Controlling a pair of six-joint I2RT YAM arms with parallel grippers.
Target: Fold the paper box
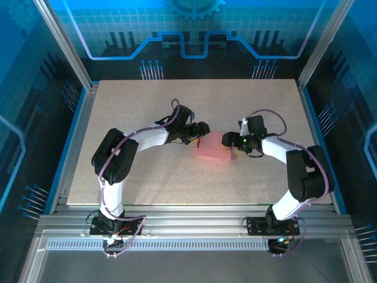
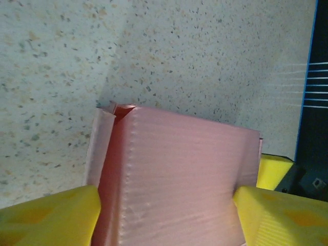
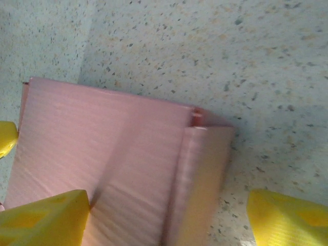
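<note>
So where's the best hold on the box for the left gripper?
Across its width, one finger on each folded edge, coming in low from the left: the box lies flat, and those edges sit between the left gripper's fingers.

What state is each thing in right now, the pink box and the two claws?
paper box, lying on the table, partly folded, one narrow side flap loose, gap at its corner.
left gripper, jaws wide, a finger at each side of the box; pressing or not, cannot tell.
right gripper, open, one finger over the box, the other clear of it.
</note>
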